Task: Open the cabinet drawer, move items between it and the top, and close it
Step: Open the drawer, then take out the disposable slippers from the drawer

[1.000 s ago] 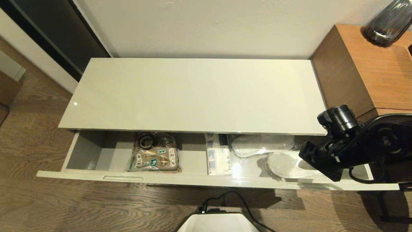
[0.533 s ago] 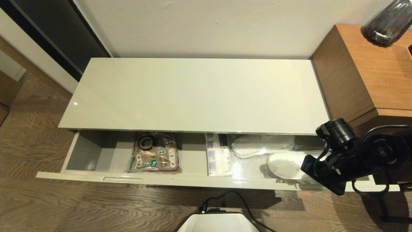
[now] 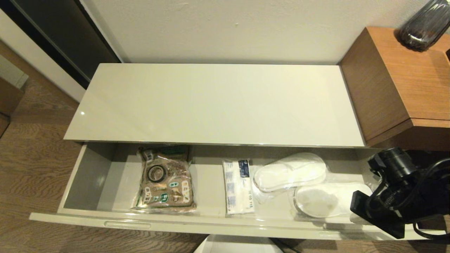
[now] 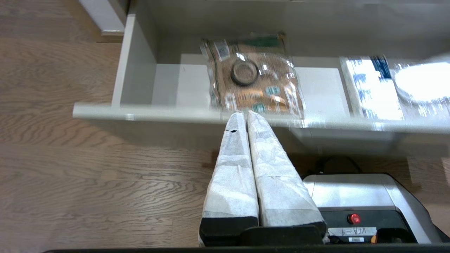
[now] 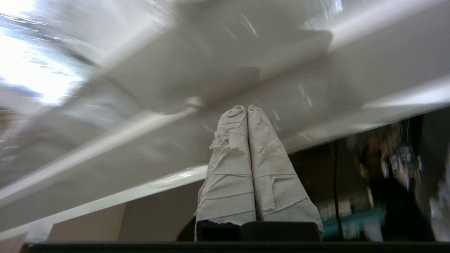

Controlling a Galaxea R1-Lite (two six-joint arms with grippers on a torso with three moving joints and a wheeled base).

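I see the long glossy off-white cabinet top (image 3: 214, 102) bare against the far wall, unchanged from a second ago. Below it, the wide shallow cabinet drawer (image 3: 84, 175) with its grey-beige inside now stands much further out toward me than it did a second ago, its glossy front edge having slid nearer and more of its floor showing. To the right stands the brown wooden side table (image 3: 397, 77) with a dark ribbed glass vase (image 3: 425, 24) on its far end.

Inside the drawer, on the right, lie the white slippers in clear plastic wrap (image 3: 302, 182), more uncovered now than before. Left of them is the white tissue pack with blue print (image 3: 238, 186). Further left lies the brown patterned flat pouch (image 3: 165, 182), and on it sits the small black tape roll (image 3: 156, 173).

My right gripper (image 5: 247, 109) has moved nearer and rightward to the drawer's right front corner; its two paper-wrapped fingers are pressed together, tips against the drawer's front, clamping nothing that I can make out. My left gripper (image 4: 244, 114) hangs parked near the drawer's front, fingers pressed together with nothing between them.
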